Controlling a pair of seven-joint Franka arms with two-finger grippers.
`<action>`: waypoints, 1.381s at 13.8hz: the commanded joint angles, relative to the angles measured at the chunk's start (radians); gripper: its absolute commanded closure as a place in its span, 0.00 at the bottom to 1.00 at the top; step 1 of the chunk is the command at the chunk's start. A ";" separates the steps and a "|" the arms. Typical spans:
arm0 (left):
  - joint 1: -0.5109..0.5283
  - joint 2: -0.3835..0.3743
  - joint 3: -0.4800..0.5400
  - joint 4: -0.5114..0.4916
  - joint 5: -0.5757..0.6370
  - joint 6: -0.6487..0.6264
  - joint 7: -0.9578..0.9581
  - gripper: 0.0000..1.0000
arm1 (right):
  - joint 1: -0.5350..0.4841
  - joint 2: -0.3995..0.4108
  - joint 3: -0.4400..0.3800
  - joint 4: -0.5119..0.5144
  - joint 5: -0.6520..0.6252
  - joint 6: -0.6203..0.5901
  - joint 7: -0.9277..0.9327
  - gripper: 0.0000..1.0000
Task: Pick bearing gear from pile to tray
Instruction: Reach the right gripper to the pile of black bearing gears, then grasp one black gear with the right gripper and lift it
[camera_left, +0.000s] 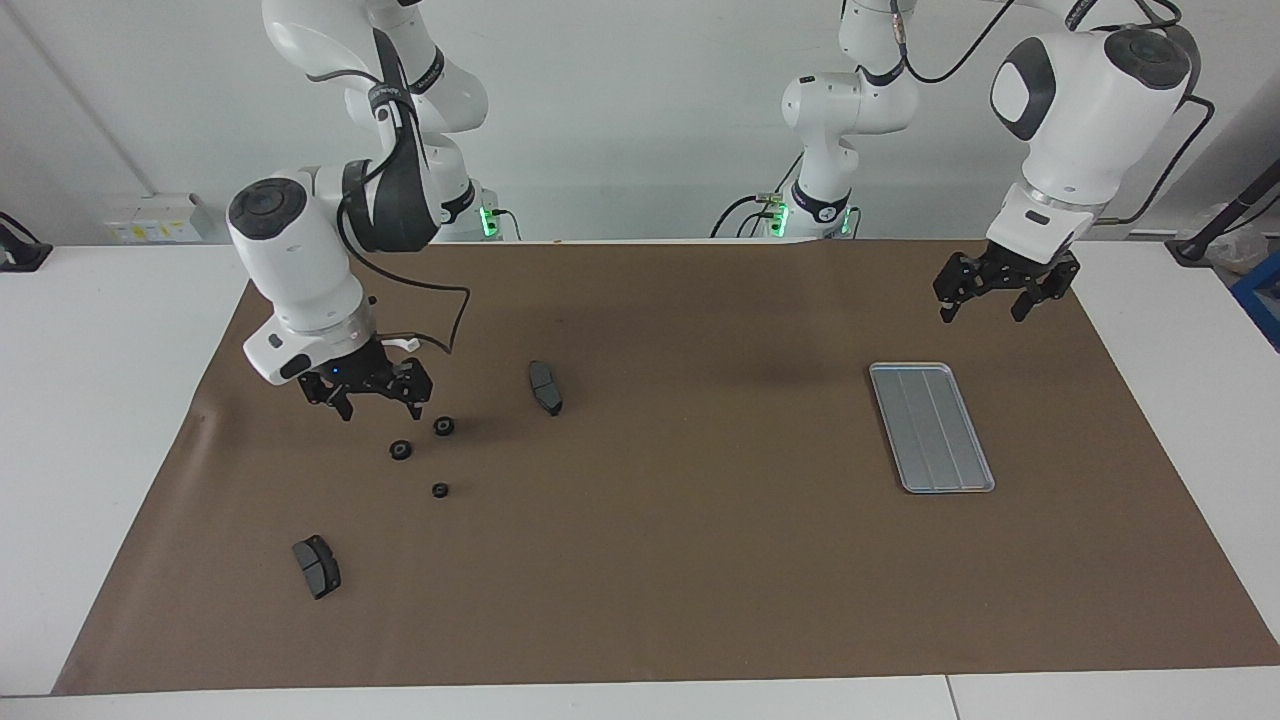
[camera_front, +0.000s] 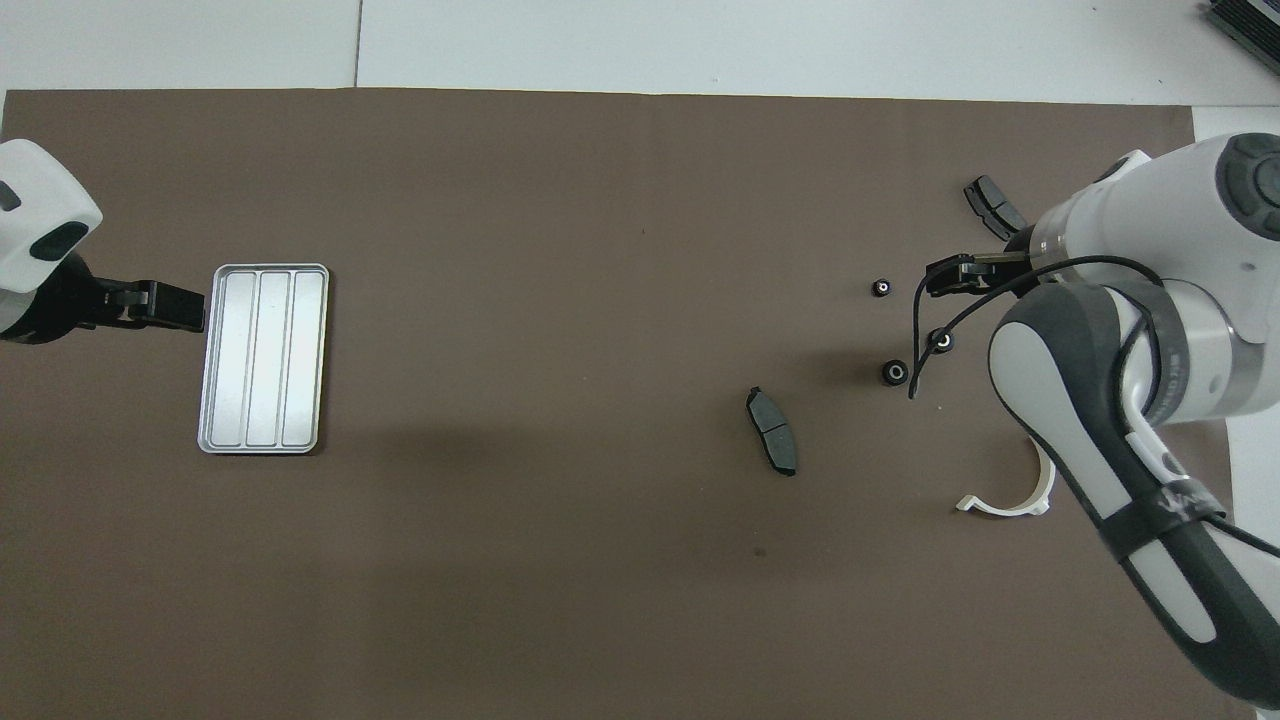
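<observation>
mat: plain brown paper sheet (camera_left: 700, 560)
tray: silver-grey metal, lengthwise grooves (camera_left: 932, 427)
gears: small black rounds (camera_left: 401, 450), white centres
pads: dark grey wedges (camera_left: 545, 387)
bracket: white curved plastic (camera_front: 1010, 497)

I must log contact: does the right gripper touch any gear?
Apart. In the facing view the open right gripper hangs above the mat, its fingertips clear of the nearest gears.

A plain white wall (camera_left: 640, 120) rises above a white table (camera_left: 100, 400) bearing a brown mat (camera_left: 700, 560).
</observation>
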 joint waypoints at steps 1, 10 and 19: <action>0.012 -0.034 -0.006 -0.039 0.018 0.016 0.012 0.00 | 0.004 0.049 0.002 0.003 0.019 0.056 -0.050 0.00; 0.012 -0.034 -0.006 -0.039 0.018 0.014 0.014 0.00 | 0.059 0.220 0.000 0.006 0.005 0.273 -0.064 0.00; 0.010 -0.037 -0.006 -0.050 0.018 0.018 0.006 0.00 | 0.054 0.258 0.000 0.005 0.002 0.311 -0.057 0.56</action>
